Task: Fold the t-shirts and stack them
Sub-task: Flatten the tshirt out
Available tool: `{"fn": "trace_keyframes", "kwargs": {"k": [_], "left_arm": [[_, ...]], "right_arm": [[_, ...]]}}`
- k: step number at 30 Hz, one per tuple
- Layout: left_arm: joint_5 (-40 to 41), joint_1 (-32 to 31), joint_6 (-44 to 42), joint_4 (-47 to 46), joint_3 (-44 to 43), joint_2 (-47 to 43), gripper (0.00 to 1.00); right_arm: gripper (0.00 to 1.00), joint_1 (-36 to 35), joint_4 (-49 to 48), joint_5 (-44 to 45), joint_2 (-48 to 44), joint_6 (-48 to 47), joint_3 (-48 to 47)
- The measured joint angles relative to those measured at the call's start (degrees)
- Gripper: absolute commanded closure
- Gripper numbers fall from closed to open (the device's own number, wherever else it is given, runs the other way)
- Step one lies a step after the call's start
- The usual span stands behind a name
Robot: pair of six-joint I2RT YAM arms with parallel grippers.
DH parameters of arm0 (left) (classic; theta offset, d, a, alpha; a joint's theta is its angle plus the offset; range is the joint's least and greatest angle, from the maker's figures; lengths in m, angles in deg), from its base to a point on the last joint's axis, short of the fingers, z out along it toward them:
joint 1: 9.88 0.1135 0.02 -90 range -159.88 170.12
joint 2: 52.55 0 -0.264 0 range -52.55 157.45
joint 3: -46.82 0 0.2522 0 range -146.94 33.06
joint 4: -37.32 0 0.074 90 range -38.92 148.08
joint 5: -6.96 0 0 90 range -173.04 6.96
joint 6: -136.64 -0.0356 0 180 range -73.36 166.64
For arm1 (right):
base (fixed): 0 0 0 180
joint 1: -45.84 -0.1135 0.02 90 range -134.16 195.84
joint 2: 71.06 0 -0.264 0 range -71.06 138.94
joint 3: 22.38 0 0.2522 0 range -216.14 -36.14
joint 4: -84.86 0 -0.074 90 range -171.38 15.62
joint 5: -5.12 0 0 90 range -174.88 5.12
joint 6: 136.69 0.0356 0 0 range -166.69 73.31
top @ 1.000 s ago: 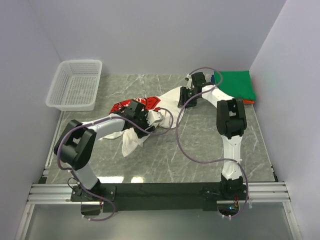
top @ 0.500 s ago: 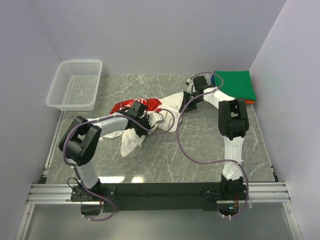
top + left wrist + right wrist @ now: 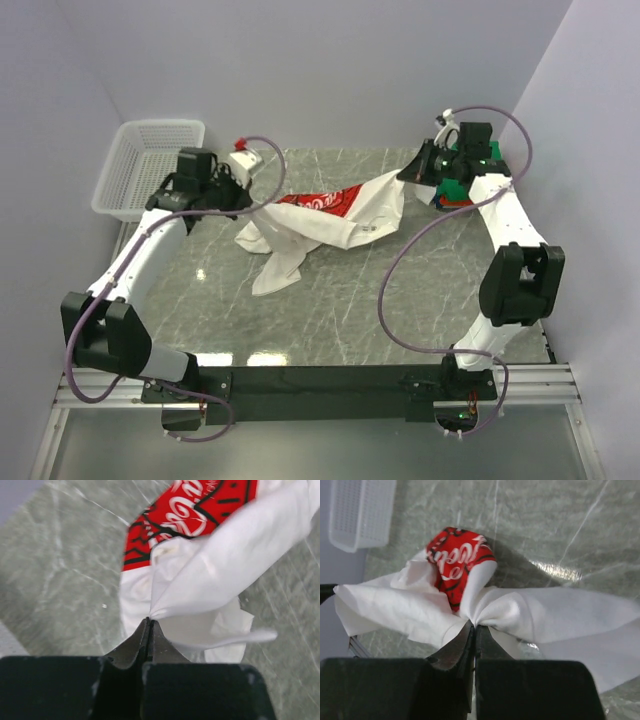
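A white t-shirt [image 3: 330,215] with a red-and-white print hangs stretched between my two grippers above the marble table, its lower part drooping onto the surface. My left gripper [image 3: 243,198] is shut on the shirt's left end; the pinched white cloth [image 3: 200,587] fans out from its tips [image 3: 149,621]. My right gripper [image 3: 408,176] is shut on the right end, and the bunched cloth [image 3: 540,612] spreads from its tips [image 3: 474,625]. A folded green t-shirt [image 3: 485,158] lies at the back right, partly hidden behind the right arm, with an orange edge [image 3: 450,205] under it.
A white mesh basket [image 3: 150,168] stands at the back left, also visible in the right wrist view as the basket [image 3: 360,512]. Grey walls close in the table on three sides. Cables loop from both arms over the table.
Both grippers have shut on the white shirt and swung apart, left toward the basket, right toward the green stack, lifting and stretching the crumpled shirt.
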Motion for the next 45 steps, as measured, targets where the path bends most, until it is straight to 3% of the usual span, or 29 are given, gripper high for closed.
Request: {"fn": "trace_keyframes", "kwargs": {"k": [7, 18, 25, 34, 39, 45], "left_arm": [[-2.58, 6.29, 4.74, 0.92, -8.09, -1.27, 0.99], [-2.05, 9.22, 9.75, -1.03, -12.09, -14.34, 0.99], [-0.74, 9.62, 13.81, -1.51, -13.86, -22.84, 0.99], [3.96, 9.62, 18.86, -3.87, -19.96, -40.83, 0.99], [5.33, 9.62, 21.75, -4.83, -27.04, -41.79, 0.99], [6.51, 9.60, 23.12, -3.21, -24.57, -40.96, 0.99]], "right_arm": [[1.00, 2.60, 2.10, -1.11, -2.75, 0.22, -5.81], [1.00, 4.90, 4.70, -0.24, -16.61, -1.79, -8.48], [1.00, 7.43, 3.48, 4.94, -34.12, -3.34, -8.26], [1.00, 7.54, -4.61, 16.22, -60.85, -5.70, -6.19], [1.00, 7.54, -9.33, 19.63, -63.54, -5.90, -10.40], [1.00, 7.54, -11.45, 19.08, -60.35, -5.81, -8.92]]}}
